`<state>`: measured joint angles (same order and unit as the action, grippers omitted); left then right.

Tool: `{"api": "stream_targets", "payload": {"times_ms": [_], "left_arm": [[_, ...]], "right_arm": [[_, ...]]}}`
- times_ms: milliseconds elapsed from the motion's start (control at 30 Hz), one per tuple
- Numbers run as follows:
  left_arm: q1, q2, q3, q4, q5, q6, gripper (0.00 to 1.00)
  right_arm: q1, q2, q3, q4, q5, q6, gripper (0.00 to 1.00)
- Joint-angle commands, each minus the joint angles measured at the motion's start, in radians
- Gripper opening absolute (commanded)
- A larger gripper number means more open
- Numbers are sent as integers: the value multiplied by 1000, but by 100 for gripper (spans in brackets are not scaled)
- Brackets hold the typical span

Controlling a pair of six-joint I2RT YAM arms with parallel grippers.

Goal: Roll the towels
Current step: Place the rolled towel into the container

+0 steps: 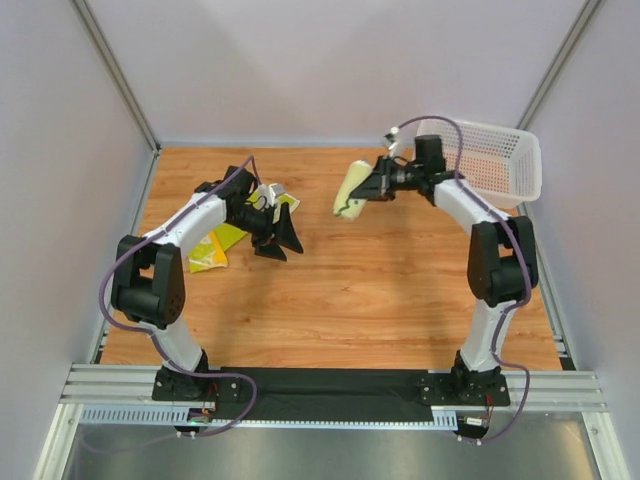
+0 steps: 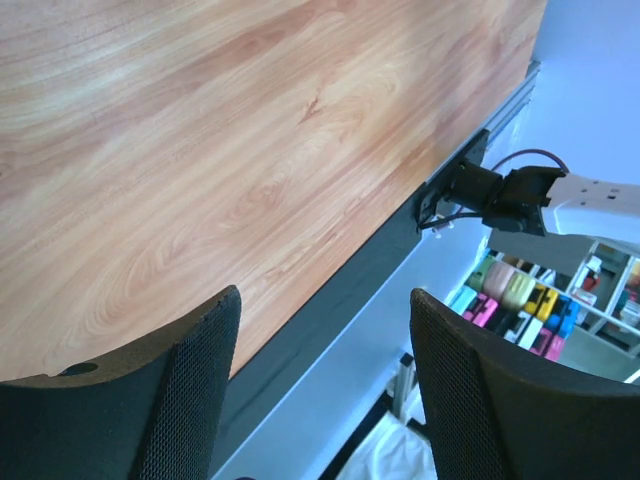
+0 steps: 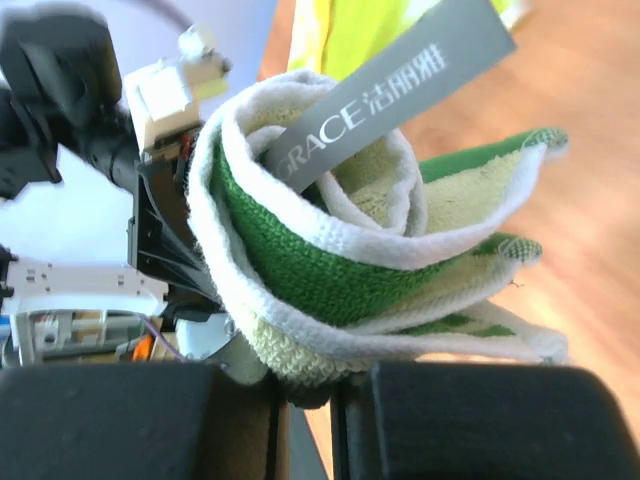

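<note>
Right end effector [image 3: 305, 420] clamps the rolled towel [image 3: 340, 250] aloft above the counter [image 1: 380, 290]. Soft, light terry probably uncoils easily, so a grip across the coil's middle suits. Left end effector [image 2: 325, 390] gapes empty near flat towels [image 1: 215, 250].

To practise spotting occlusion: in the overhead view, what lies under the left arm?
Flat towels, lime-green and yellow, show partly under the left arm. How many are stacked, and how far they extend beneath it, is covered.

We read single text: grey tag [image 3: 385, 100] on rolled towel [image 3: 330, 270], just above right gripper [image 3: 305, 395], says "GRACE 洁丽雅".
</note>
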<state>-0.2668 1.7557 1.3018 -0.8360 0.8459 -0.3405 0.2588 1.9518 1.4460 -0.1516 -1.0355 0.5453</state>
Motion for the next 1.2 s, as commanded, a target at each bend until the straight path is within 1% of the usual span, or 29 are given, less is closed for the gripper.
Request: {"api": "stream_targets", "payload": {"times_ms": [0, 33, 67, 100, 133, 167, 200, 267, 300, 333, 367, 400, 433, 533, 567, 667, 733, 867, 933, 1000, 1033, 1167], "left_arm": [[1, -61, -59, 12, -41, -28, 75], [1, -67, -70, 20, -30, -26, 74], [1, -71, -79, 24, -25, -22, 73], [1, -79, -93, 25, -19, -17, 73], [1, -84, -101, 28, -19, -8, 73], [1, -91, -107, 31, -16, -5, 72], [1, -91, -116, 31, -15, -3, 72], [1, -96, -121, 28, -10, 1, 72], [1, -97, -124, 25, -7, 3, 72], [1, -98, -125, 26, -4, 3, 71], [1, -101, -128, 25, 2, 5, 71], [1, -99, -133, 25, 4, 6, 71], [1, -99, -136, 20, 7, 9, 71], [1, -85, -153, 15, 10, 14, 70], [1, -81, -159, 17, 18, 15, 69], [1, -64, -157, -9, 19, 32, 69], [1, -52, -136, -44, 9, 60, 68], [1, 14, -61, -77, -7, 78, 68], [1, 43, -33, -86, -5, 66, 67], [0, 114, 32, -98, 1, 55, 66], [0, 114, 33, -106, 1, 55, 66], [-5, 197, 143, -152, -7, 52, 65]], "right_arm": [[-170, -65, 103, -213, -55, -168, 0], [-194, -60, 132, -242, -55, -201, 0], [-245, -51, 180, -352, -51, -243, 0], [-283, -24, 227, -405, -46, -281, 0], [-312, -13, 288, -425, -54, -295, 0], [-369, -4, 304, -402, -60, -280, 0], [-395, 5, 321, -393, -55, -266, 0], [-459, 64, 422, -422, -43, -272, 0], [-476, 93, 486, -457, -34, -284, 0], [-492, 172, 614, -492, -31, -295, 0], [-516, 208, 690, -552, -28, -298, 0], [-527, 244, 738, -562, -24, -295, 0], [-535, 281, 787, -534, -14, -268, 0], [-556, 352, 884, -548, 38, -274, 0], [-559, 408, 949, -566, 48, -284, 0], [-567, 502, 1045, -559, 69, -285, 0], [-570, 541, 1048, -492, 60, -260, 0], [-572, 637, 1062, -448, 29, -246, 0], [-572, 706, 1083, -450, 0, -239, 0], [-569, 760, 1074, -448, -26, -228, 0], [-569, 772, 1076, -465, -17, -241, 0], [-553, 820, 1079, -516, 44, -292, 0]]}}
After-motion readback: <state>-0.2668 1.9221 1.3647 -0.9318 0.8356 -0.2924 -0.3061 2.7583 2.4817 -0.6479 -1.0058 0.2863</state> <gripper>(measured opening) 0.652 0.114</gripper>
